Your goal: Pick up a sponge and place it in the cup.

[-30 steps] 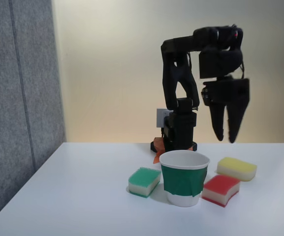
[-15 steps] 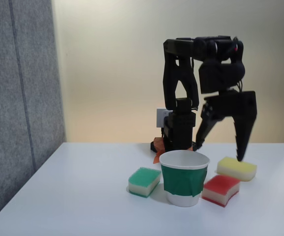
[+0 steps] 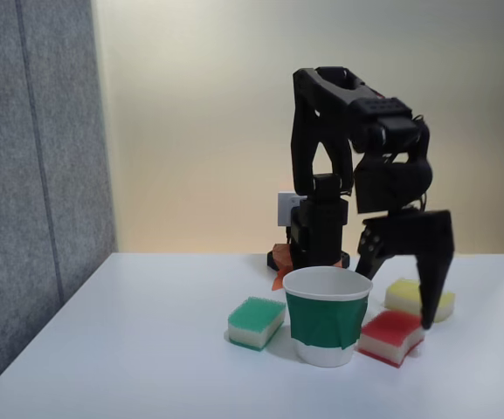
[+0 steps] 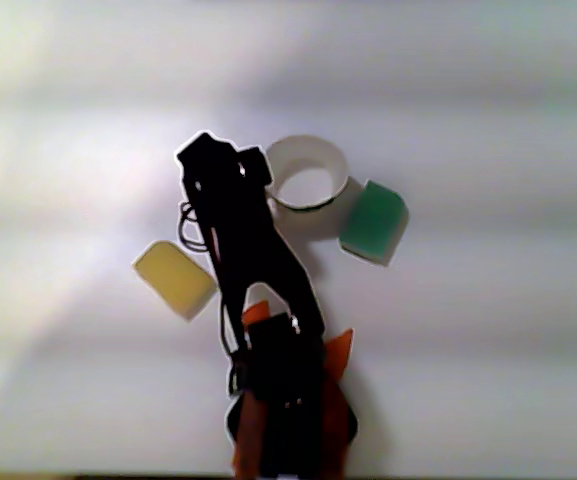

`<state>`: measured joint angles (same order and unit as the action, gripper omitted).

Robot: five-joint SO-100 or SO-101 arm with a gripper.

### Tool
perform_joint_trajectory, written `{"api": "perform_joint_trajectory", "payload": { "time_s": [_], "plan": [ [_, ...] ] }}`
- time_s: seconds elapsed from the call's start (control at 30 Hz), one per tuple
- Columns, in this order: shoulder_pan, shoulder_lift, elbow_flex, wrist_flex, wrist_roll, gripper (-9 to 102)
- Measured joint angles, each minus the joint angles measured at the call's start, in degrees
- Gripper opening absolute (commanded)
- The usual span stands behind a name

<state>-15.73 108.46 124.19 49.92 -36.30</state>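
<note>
Black 2-finger gripper [image 3: 397,299]: fingers spread, released, straddling above the small red-topped, cream-bottomed rectangular sponge [image 3: 392,336], which lies on the white counter [image 3: 147,349] just beside the green-banded white paper cup [image 3: 325,315].

Matte black arm [image 3: 321,157] on an orange base [image 3: 279,257].

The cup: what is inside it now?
In the other view, looking down into the cup, bare white bottom shows and no sponge; the arm covers part of its rim. The red sponge lies on the table beside it.
</note>
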Motion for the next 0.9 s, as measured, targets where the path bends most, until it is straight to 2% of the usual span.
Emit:
{"api": "perform_joint_trajectory", "payload": {
  "time_s": [0.23, 0.33, 0.43, 0.53, 0.63, 0.77, 0.9],
  "plan": [
    [-0.5, -2.5, 4.1, -6.9, 0.2, 33],
    [-0.5, -4.2, 4.9, -9.2, 0.0, 22],
    [-0.2, -5.7, 7.0, -14.1, 0.1, 0],
    [-0.5, -7.6, 8.7, -17.8, 2.5, 0],
    [-1.5, -7.1, 9.5, -17.9, 4.8, 0],
    [-2.7, -5.1, 9.1, -12.7, 6.2, 0],
    [-3.1, -2.9, 2.6, 1.4, 5.5, 0]
  ]
}}
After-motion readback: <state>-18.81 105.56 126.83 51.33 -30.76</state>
